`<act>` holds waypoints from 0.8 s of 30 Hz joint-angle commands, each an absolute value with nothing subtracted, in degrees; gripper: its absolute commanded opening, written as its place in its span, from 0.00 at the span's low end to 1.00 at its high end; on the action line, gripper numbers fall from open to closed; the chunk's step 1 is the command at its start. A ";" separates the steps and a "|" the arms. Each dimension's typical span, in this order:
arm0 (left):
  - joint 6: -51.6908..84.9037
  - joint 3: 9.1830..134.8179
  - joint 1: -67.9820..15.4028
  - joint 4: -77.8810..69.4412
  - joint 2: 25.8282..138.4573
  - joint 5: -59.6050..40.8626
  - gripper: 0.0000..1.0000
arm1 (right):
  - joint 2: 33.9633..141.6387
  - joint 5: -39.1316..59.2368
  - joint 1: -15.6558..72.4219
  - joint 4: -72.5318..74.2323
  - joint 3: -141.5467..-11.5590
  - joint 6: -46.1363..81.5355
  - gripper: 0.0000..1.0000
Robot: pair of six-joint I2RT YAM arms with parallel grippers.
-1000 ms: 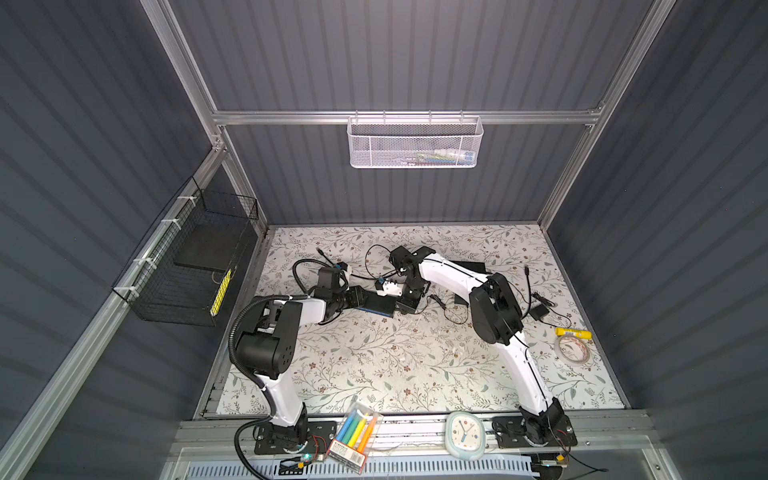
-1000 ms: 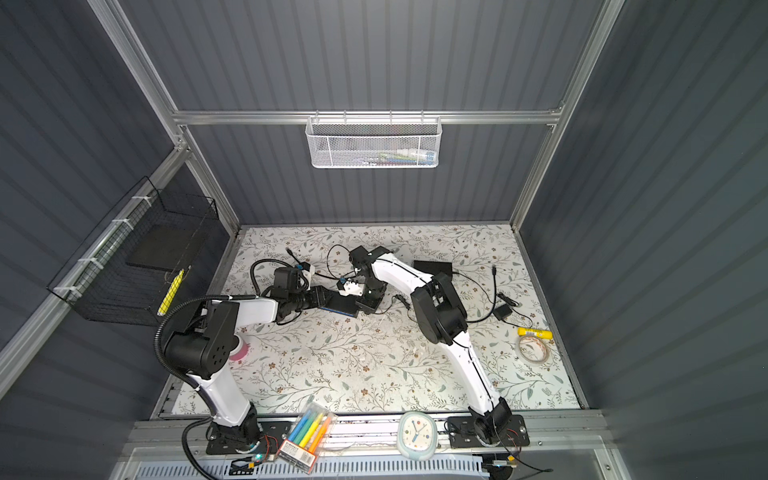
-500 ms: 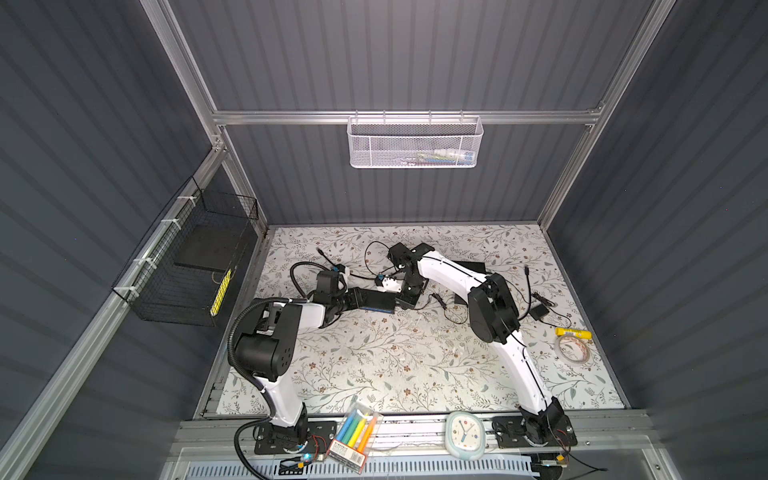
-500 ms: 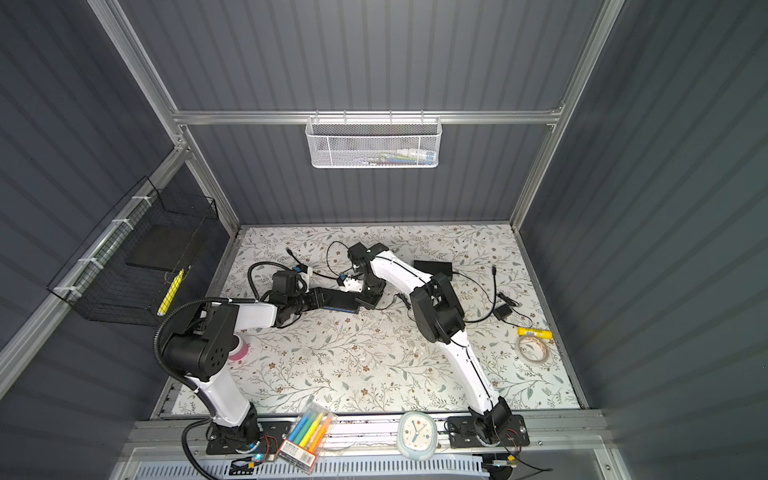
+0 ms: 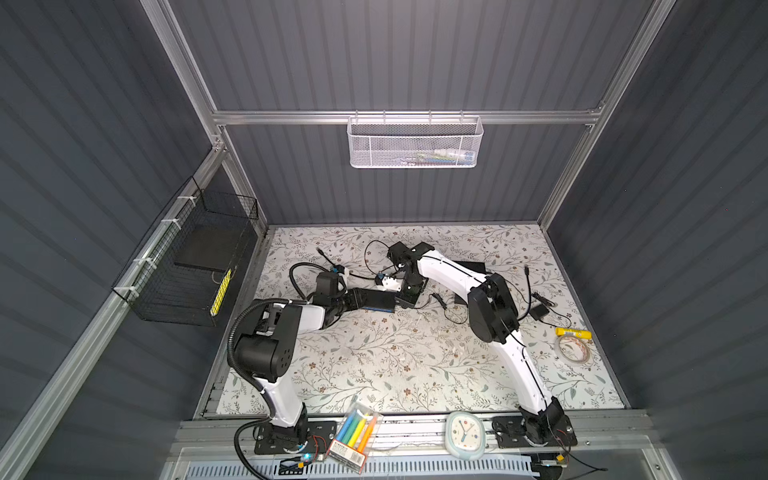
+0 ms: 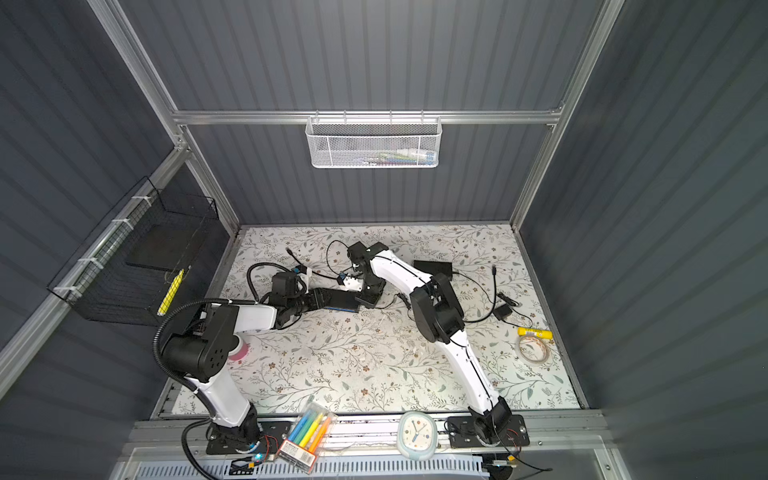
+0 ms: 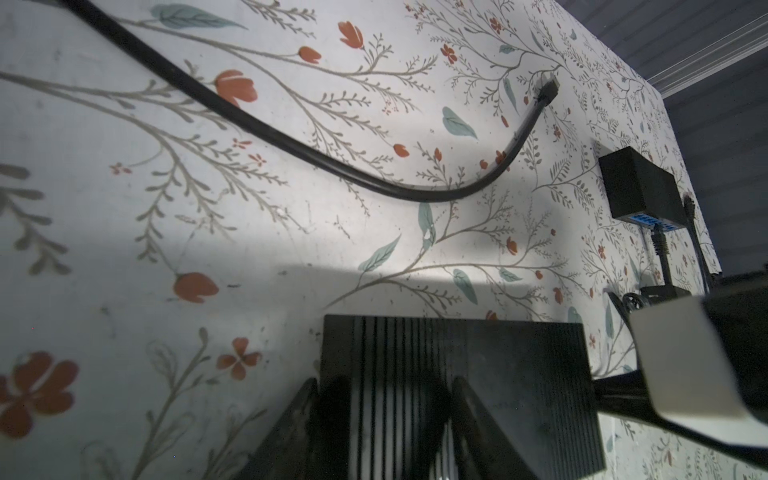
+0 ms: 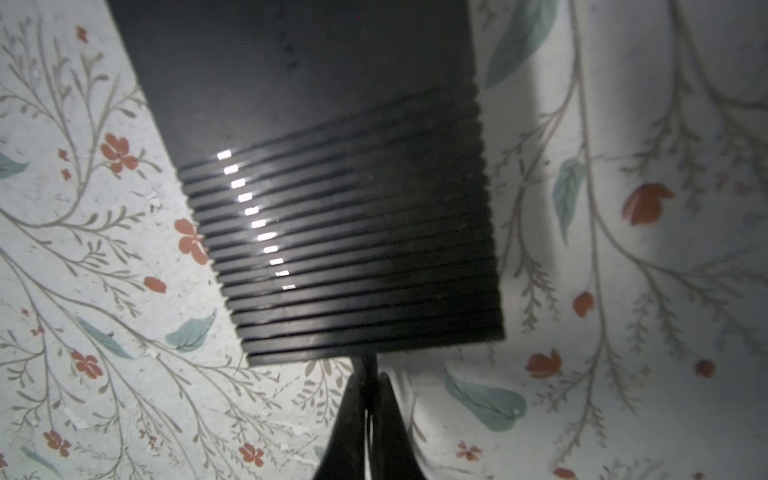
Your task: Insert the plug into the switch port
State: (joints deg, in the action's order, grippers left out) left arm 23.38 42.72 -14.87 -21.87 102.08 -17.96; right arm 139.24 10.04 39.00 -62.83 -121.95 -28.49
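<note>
In a top view, the left gripper [image 5: 358, 301] clamps the 9 o'clock end of the switch [image 5: 378, 300]. Its fingers [image 7: 286, 432] are part-spread around the ribbed casing. At the switch's 3 o'clock end, the right gripper [image 8: 367, 384] is pinched tight on the plug [image 8: 367, 361], which touches the casing's edge. How deep it sits cannot be told.

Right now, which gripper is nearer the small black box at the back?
Right. The right gripper, shut on the plug at the switch's end, is left of the box in a top view; the left gripper clamps its other end, farther left.
</note>
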 commanded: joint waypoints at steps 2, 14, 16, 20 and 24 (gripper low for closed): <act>23.12 39.02 -20.03 -8.70 105.20 -24.56 0.50 | 139.69 18.61 41.75 -49.29 -125.52 -27.25 0.00; 22.77 38.70 -20.04 -8.96 104.51 -24.64 0.50 | 140.77 16.88 41.75 -48.82 -122.58 -25.50 0.00; 22.94 38.33 -20.04 -9.30 104.41 -24.62 0.50 | 141.39 16.40 41.67 -49.09 -123.45 -25.53 0.00; 23.11 38.12 -20.04 -9.79 104.65 -25.00 0.50 | 141.14 15.60 41.66 -50.09 -125.79 -25.71 0.00; 23.12 38.14 -20.29 -9.94 104.94 -25.05 0.50 | 139.36 16.14 41.79 -50.27 -126.21 -26.64 0.00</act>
